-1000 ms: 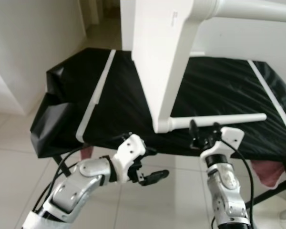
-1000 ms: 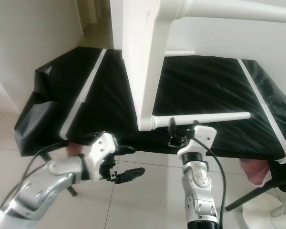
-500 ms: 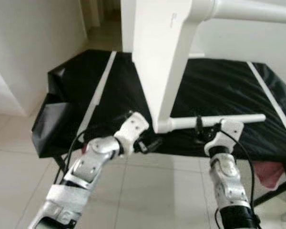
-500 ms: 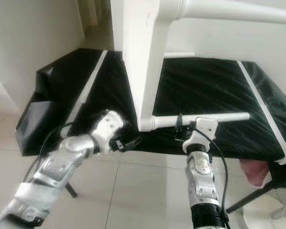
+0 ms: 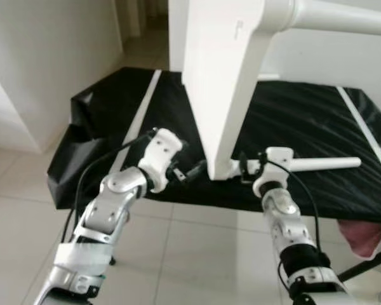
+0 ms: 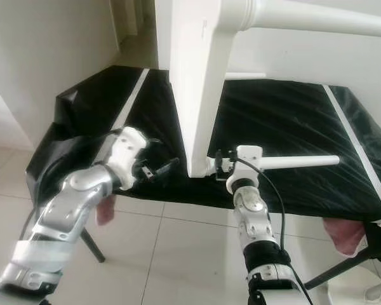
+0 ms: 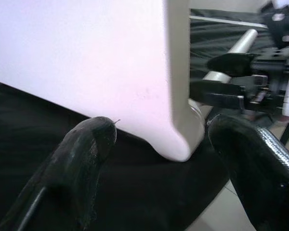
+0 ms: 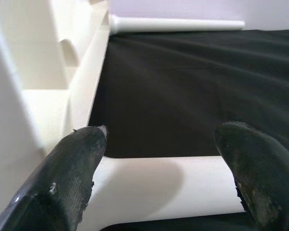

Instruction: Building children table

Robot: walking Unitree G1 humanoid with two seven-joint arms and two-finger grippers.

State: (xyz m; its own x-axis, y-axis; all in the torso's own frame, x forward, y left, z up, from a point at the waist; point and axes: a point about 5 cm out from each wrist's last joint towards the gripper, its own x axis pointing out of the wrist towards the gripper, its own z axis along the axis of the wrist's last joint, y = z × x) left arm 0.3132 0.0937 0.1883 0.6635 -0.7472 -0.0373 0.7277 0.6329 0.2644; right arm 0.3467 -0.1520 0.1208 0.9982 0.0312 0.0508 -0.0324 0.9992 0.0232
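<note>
White tabletop point(image 5: 222, 76) stands on edge at frame centre on a black-covered bench point(image 5: 305, 127), probably so its leg point(image 5: 317, 164) stays reachable. Right gripper point(image 8: 159, 163), fingers apart, straddles the leg beside the panel. Left gripper point(image 7: 154, 159), open, brackets the panel's lower corner, touching nothing.

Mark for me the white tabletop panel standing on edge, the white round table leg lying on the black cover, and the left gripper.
white tabletop panel point(image 5: 219, 82): left eye view, on its broad flat face.
white round table leg point(image 5: 324, 164): left eye view, mid-shaft, right of the right gripper.
left gripper point(image 7: 159, 139): left wrist view, midway between its open fingertips, at the panel's lower corner.
</note>
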